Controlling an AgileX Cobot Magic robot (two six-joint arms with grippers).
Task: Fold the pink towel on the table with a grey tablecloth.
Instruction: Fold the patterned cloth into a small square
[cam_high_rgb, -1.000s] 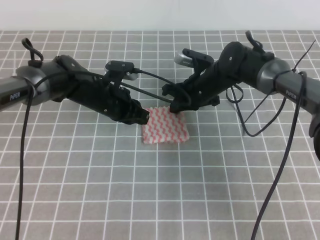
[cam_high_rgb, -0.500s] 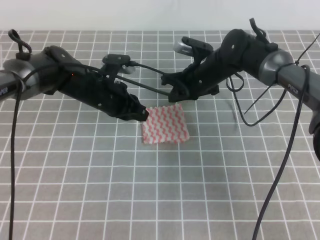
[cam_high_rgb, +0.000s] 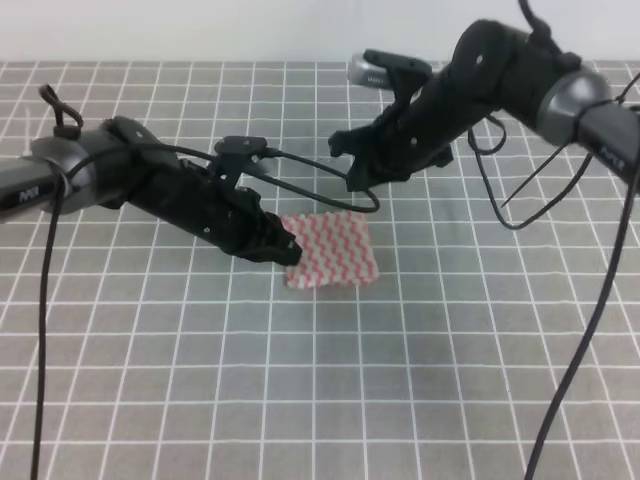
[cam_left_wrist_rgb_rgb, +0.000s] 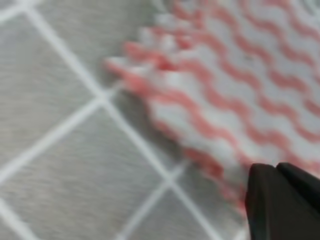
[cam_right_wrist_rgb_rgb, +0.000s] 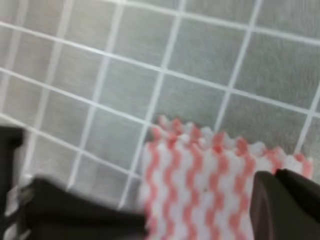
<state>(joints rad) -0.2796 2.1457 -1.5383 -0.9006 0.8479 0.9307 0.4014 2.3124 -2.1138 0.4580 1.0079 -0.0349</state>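
One pink towel (cam_high_rgb: 331, 250) on the desk (cam_high_rgb: 420, 380), lying flat near the middle of the grey gridded cloth, already a small folded rectangle with serrated edges. Wavy pink-and-white stripes are visible in all three views.

Two arms and two pincers in the high view. The left pincer (cam_high_rgb: 287, 250) sits low at the towel's left edge, tip touching or just beside the cloth there (overlap makes it hard to separate). In the left wrist view its dark fingertips (cam_left_wrist_rgb_rgb: 282, 200) appear pressed together at the lower right, right over the towel (cam_left_wrist_rgb_rgb: 240, 95) edge. The jaws look closed, but I cannot tell whether any fabric is pinched between them. That view is blurred.

The right pincer (cam_high_rgb: 347, 172) is raised above the desk, behind and above the towel's far edge, apart from it. In the right wrist view its fingertips (cam_right_wrist_rgb_rgb: 287, 200) show as one dark block at the lower right with only a thin seam between them, so it is closed with nothing in it. The towel (cam_right_wrist_rgb_rgb: 210, 190) lies below in that view, its zigzag top edge on the grey grid, and a dark part of the left arm (cam_right_wrist_rgb_rgb: 65, 210) fills the lower left corner.

Black cables: one loops between the two arms above the towel (cam_high_rgb: 330, 180), and others hang from each arm down the left and right sides of the high view.
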